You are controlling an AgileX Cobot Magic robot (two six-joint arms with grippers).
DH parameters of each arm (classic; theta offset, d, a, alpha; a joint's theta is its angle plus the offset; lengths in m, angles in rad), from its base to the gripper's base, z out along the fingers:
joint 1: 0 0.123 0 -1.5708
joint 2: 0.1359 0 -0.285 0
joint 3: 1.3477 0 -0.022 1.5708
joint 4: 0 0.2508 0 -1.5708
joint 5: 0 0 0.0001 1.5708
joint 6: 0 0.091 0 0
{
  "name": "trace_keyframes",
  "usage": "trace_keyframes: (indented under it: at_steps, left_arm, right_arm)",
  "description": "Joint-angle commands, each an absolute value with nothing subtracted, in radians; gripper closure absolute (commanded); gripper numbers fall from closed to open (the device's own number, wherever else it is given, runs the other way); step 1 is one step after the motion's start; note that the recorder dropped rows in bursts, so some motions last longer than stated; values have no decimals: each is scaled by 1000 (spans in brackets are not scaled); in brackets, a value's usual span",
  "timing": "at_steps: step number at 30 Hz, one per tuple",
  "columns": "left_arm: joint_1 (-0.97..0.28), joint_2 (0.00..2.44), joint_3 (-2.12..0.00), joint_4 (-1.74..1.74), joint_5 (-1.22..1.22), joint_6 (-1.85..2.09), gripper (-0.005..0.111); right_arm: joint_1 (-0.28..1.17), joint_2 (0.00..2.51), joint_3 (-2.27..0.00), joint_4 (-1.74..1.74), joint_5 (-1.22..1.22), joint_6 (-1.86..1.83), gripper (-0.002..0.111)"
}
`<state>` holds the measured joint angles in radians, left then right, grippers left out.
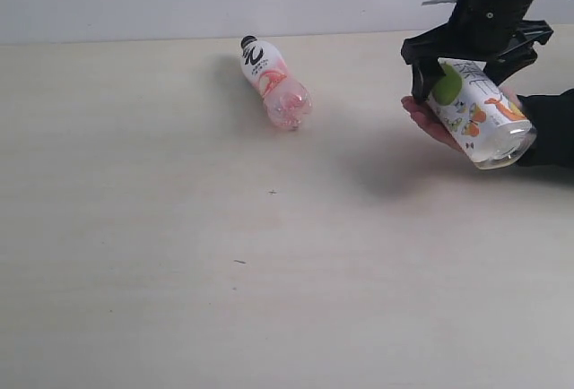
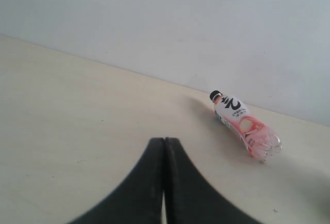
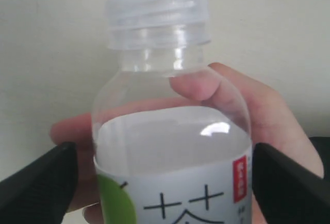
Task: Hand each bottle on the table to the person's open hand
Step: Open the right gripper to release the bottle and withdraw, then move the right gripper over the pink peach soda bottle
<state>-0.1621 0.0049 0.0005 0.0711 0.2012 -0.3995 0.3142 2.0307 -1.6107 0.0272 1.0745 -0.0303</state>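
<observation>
From the exterior view, the right gripper (image 1: pixel 466 64) is over at the far right, straddling a white-and-green bottle (image 1: pixel 476 113) that tilts cap-up, with the person's hand (image 1: pixel 429 123) cupped just under and behind it. So we're at the handover itself. A pink bottle (image 1: pixel 273 84) lies on its side on the table (image 1: pixel 179 272), well apart from the action and not yet picked up. On to the left wrist view: the left gripper (image 2: pixel 164 180) has its fingers pressed together with nothing between them, hanging above the bare table (image 2: pixel 67 121), and the pink bottle (image 2: pixel 245 126) is out ahead, black cap pointing away. Now the right wrist view: the bottle (image 3: pixel 170 131) fills the frame with its white cap on top, the hand (image 3: pixel 273 121) wraps round behind it, and the right gripper (image 3: pixel 162 162) has a jaw on each side. One looks to be against the label, the other shows a sliver of gap, so it's open, not clamped. Next, I'd say, it calls for a lift clear before anyone goes for the pink one.
</observation>
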Motion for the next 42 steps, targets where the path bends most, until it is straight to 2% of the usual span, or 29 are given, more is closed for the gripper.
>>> trace_keyframes:
  at_steps: [1,10,15,21,29,35,42]
  left_arm:
    - [-165,0,0,75,199,-397,107]
    - [-165,0,0,75,199,-397,107]
    - [-165,0,0,75,199,-397,107]
    - [-165,0,0,75,199,-397,107]
    - [-165,0,0,75,199,-397,107]
    - [-165,0,0,75,199,-397,107]
    - [-165,0,0,75,199,-397,107]
  right_arm:
    - [314,2007,-1613,26,1030,-31,22]
    - [314,1822,-1613,25,950,-40,23]
    - [314,1712,-1613,27,955,-58,27]
    - [314,1606,-1613,90,991,-108,49]
    - [314,1472,-1607,295,1099,-265,74]
    - [314,1324,-1462,463,1038,-373,89]
    - [314,1150,-1259,487,892,-383,107]
